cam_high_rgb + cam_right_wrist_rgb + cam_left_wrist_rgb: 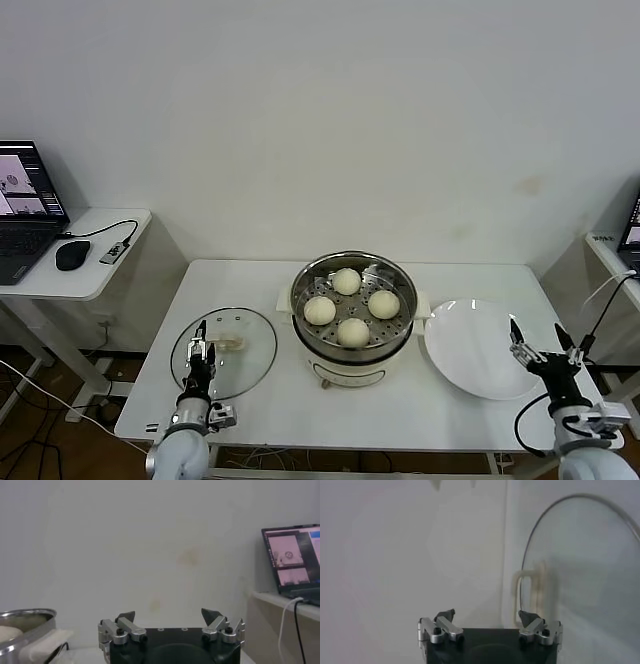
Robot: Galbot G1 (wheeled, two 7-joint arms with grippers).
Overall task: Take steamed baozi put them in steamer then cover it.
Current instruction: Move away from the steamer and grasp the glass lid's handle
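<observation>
We see four steamed baozi (350, 306) sitting in the steamer (352, 303) at the surface (400, 400) centre; the cover (224, 352) lies flat to its left; left claw (200, 345) over its near edge, fingers apart; right claw (541, 345) near the plate (480, 350), also apart.

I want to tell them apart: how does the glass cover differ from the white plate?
The cover is clear glass with a cream handle; the plate is opaque white and has none. The cover lies left of the steamer, by the left gripper; the plate lies right, by the right gripper. Both are round and flat on the table.
</observation>
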